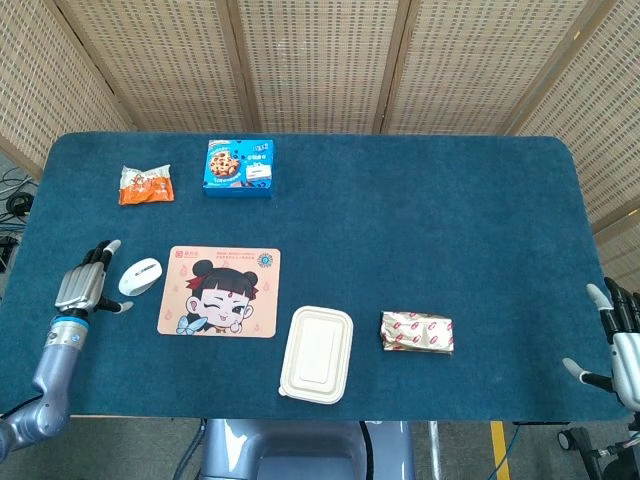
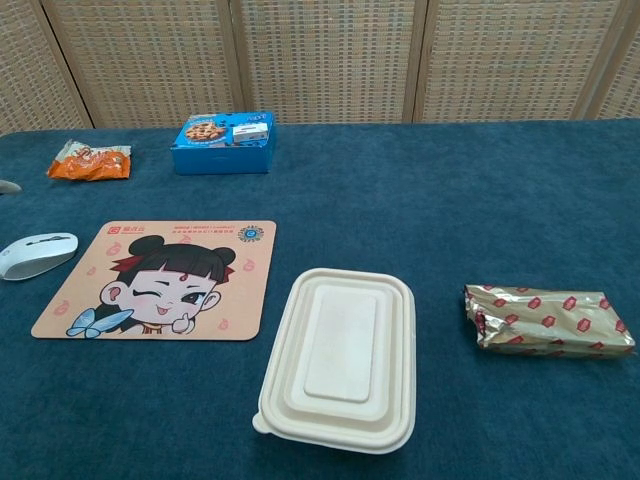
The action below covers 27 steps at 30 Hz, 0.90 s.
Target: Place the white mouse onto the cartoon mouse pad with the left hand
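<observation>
The white mouse [image 1: 139, 276] [image 2: 37, 254] lies on the blue table just left of the cartoon mouse pad [image 1: 220, 291] [image 2: 160, 279]. My left hand [image 1: 84, 287] hovers a short way left of the mouse, fingers apart and holding nothing; it does not touch the mouse. In the chest view only a fingertip of that hand shows at the left edge. My right hand [image 1: 621, 338] is at the table's right edge, fingers spread and empty.
A white lidded food box [image 1: 317, 354] [image 2: 341, 356] sits right of the pad. A gold snack pack [image 1: 417, 332] [image 2: 546, 319] lies further right. A blue cookie box [image 1: 240, 166] [image 2: 226, 142] and an orange snack bag [image 1: 146, 185] [image 2: 89, 160] sit at the back left.
</observation>
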{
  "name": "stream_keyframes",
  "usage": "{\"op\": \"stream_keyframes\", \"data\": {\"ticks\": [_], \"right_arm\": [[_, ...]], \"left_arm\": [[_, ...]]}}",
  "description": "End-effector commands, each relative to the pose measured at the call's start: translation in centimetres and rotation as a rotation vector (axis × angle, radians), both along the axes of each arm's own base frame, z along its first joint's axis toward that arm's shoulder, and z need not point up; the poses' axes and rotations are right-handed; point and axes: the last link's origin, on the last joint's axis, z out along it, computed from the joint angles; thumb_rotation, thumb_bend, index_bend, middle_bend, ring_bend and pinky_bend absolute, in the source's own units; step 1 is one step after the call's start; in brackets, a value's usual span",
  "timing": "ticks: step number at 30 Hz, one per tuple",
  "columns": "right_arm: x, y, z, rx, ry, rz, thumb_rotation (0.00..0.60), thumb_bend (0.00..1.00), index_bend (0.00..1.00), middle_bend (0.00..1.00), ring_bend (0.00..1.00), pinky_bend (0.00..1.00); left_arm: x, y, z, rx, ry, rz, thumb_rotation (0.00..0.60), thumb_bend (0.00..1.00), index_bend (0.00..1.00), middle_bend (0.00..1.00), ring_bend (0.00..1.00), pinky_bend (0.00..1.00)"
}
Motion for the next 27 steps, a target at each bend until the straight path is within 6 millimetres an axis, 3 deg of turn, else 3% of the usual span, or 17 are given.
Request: {"op": "stream_keyframes", "data": {"ticks": [1,7,12,20,27], "right_arm": [[-0.1,-0.1,0.0,0.001,-0.002,-0.005,0.600,0.00,0.00,0.00,0.00,0.00],[-0.3,-0.1,0.0,0.000,-0.007,-0.010,0.600,0.00,0.00,0.00,0.00,0.00],[-0.5,-0.2,0.1,0.002,-0.010,-0.018,0.600,0.00,0.00,0.00,0.00,0.00],[-0.5,-0.2,0.0,0.004,-0.011,-0.018,0.600,0.00,0.00,0.00,0.00,0.00],[-0.5,-0.2,-0.1,0.010,-0.014,-0.019,0.600,0.00,0.00,0.00,0.00,0.00]], "left_arm": [[0.3,0.8,-1.1,-0.011,0.004,0.013,0.600,0.15,0.00,0.01,0.09,0.23],[0.1,1.7,-2.2,-0.013,0.005,0.044,0.600,0.16,0.02,0.06,0.13,0.26],[0.2,2.2,-2.9,-0.001,0.010,0.048,0.600,0.19,0.21,0.23,0.24,0.39],[-0.3,2.9,-3.6,0.042,0.006,0.074,0.600,0.21,0.42,0.41,0.39,0.53],[-0.6,2.7,-3.1,0.125,-0.034,0.097,0.600,0.25,0.55,0.51,0.47,0.58]]}}
